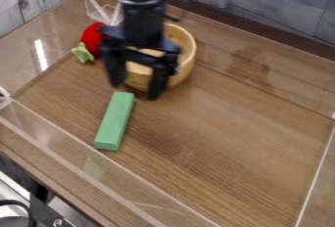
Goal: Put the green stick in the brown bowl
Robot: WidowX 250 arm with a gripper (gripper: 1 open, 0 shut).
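Now, stick position: the green stick (116,120) is lying flat on the worktop (236,133), just below and slightly left of the jaws.
Stick long axis: it is running from lower left to upper right, its upper end pointing toward the gripper (140,74).
Jaws: they are standing wide apart, pointing down, holding nothing, hanging just above the stick's upper end.
Bowl: the brown bowl (185,50) is sitting behind the gripper, partly hidden.
Next move, as a judgement: a short shift down-left along the stick.
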